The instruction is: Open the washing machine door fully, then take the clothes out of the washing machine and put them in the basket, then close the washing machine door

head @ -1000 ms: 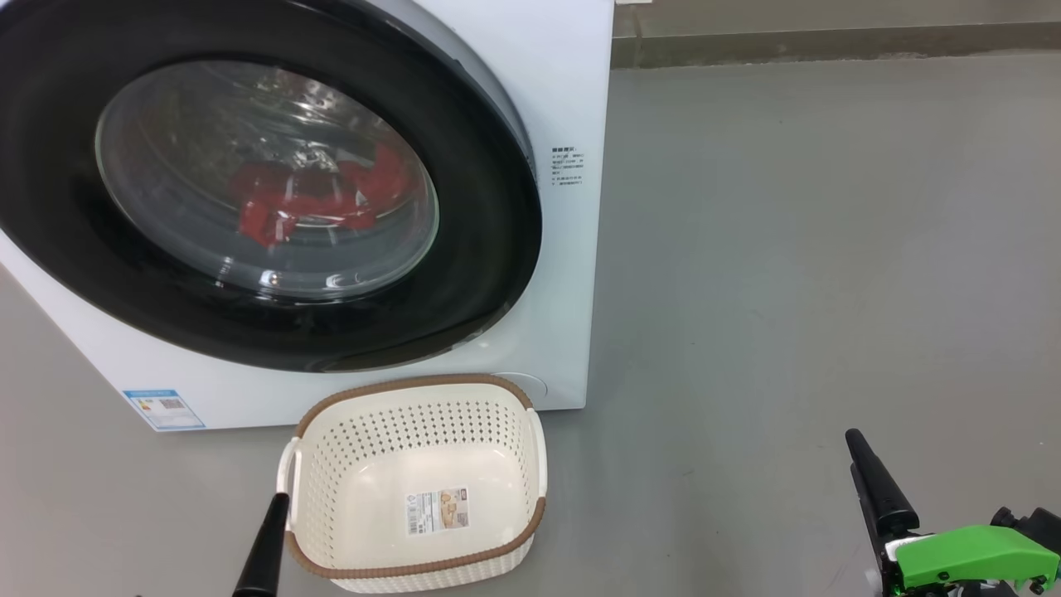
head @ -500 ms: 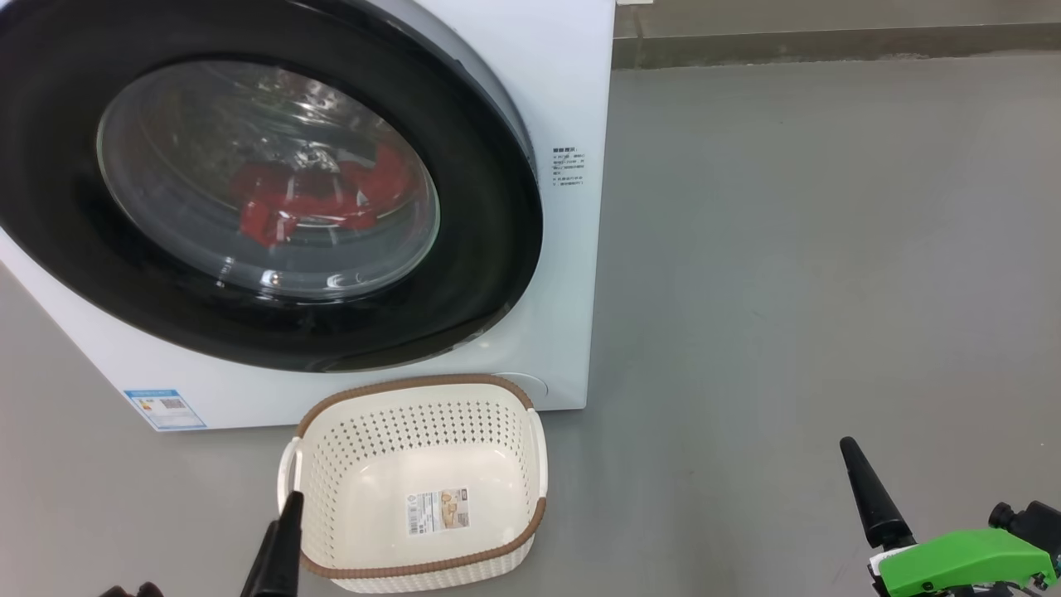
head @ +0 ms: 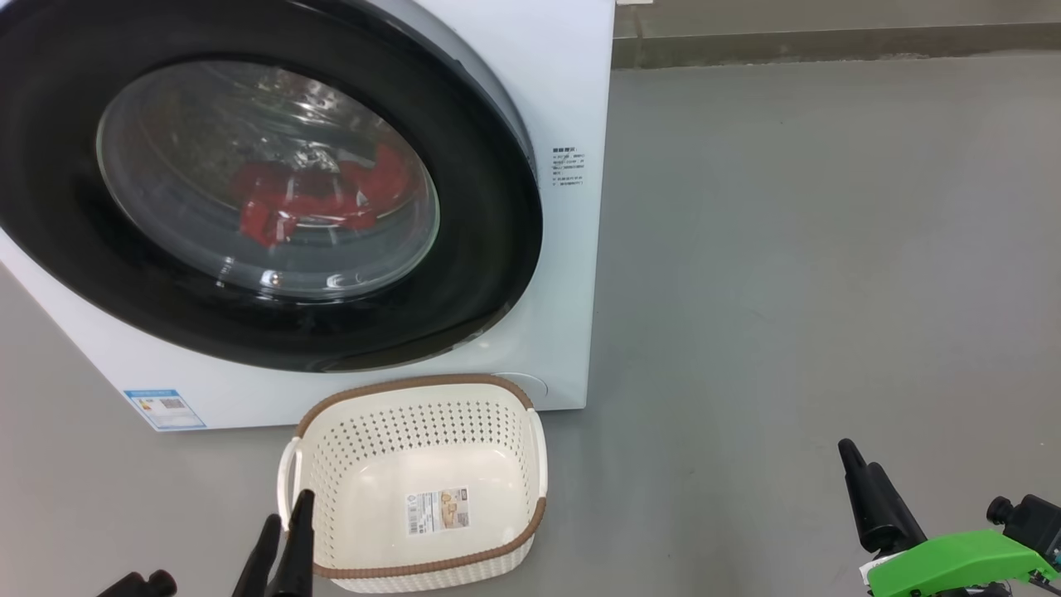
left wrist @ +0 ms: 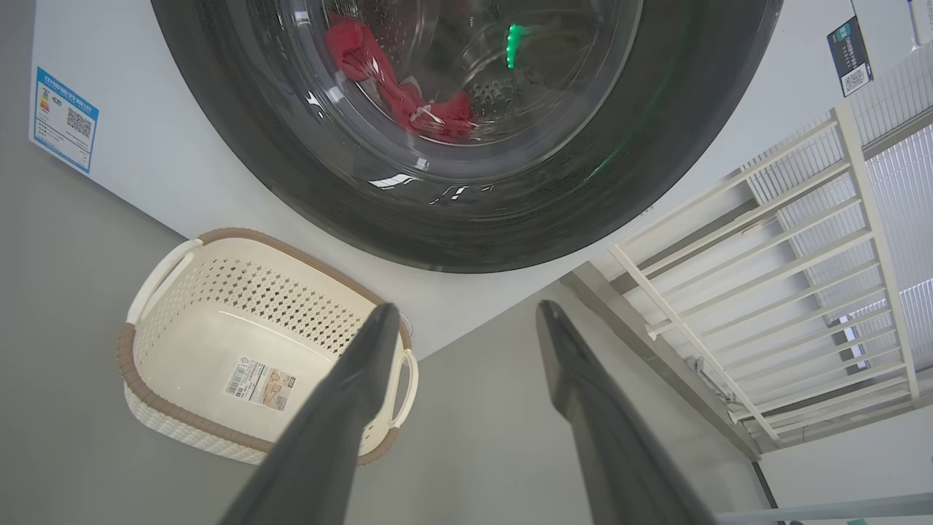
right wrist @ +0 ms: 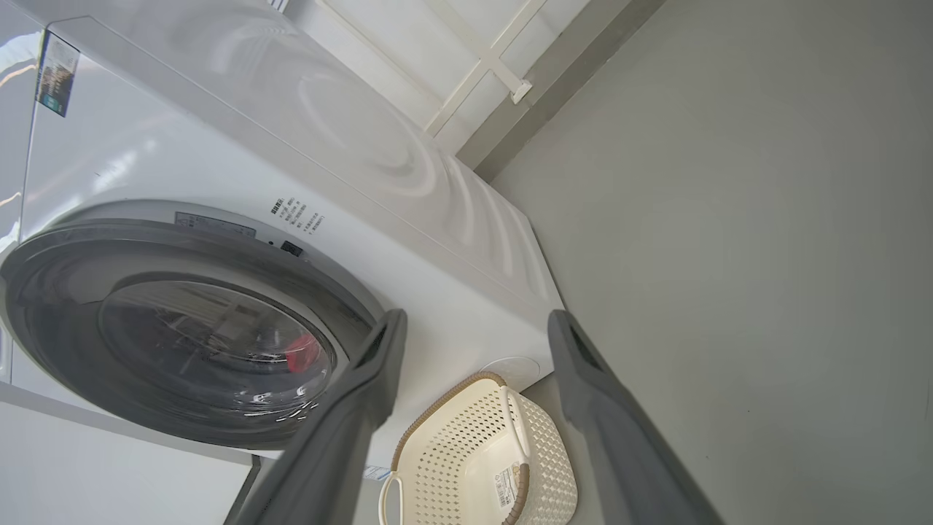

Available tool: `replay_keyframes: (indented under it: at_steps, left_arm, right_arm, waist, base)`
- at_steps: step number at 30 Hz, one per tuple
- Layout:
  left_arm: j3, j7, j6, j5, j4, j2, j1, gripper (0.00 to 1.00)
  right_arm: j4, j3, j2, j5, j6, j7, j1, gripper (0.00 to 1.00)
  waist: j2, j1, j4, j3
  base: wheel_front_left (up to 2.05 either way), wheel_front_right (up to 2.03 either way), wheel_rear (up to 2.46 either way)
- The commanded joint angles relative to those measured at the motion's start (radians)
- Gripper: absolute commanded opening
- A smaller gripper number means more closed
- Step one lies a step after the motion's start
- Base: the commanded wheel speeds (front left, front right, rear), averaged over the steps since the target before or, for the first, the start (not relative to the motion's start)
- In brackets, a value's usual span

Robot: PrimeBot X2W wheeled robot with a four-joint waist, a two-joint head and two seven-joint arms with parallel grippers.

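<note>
Washing machine stands on the grey floor w/ its front toward the robot. The washing machine door sits flush against the front, i.e. shut; black glossy rim, clear bulging glass in the centre. Clothes are inside the drum, seen thru the glass as a red heap low in the window, a bit right of centre. Blue energy label is at the machine's lower L front corner, small printed text on the front right of the door. Basket sits on the floor just in front of the machine's lower R front corner, upright, long side toward the machine; can't tell if its far rim touches the front panel. Its bare bottom shows a label sticker. L gripper has its two dark fingers spread wide apart w/ nothing between them; in head view they rise from the bottom edge by the basket's L handle, contact can't be told. R gripper is likewise wide apart, holding nothing, over bare floor well right of the basket, w/ a green part behind the fingers. A white slatted rack stands beyond the machine in L wrist view.
</note>
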Motion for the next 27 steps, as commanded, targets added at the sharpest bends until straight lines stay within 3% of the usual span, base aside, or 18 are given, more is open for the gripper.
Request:
replay_keyframes:
  at_steps: [1, 27]
  left_arm:
    - [0.012, -0.013, 0.009, 0.032, -0.035, 0.017, -0.002, 1.0]
    - [-0.057, -0.093, 0.085, 0.368, -0.096, 0.061, 0.018, 1.0]
  right_arm:
    - [-0.029, 0.013, -0.018, -0.028, 0.0, -0.01, -0.01, 1.0]
    - [-0.07, 0.02, -0.032, -0.336, 0.0, -0.09, 0.016, 1.0]
  waist:
    - [0.0, -0.0001, 0.0, 0.0]
    - [0.0, -0.0001, 0.002, 0.009]
  base:
    - [0.0, 0.0, 0.0]
    - [0.0, 0.0, 0.0]
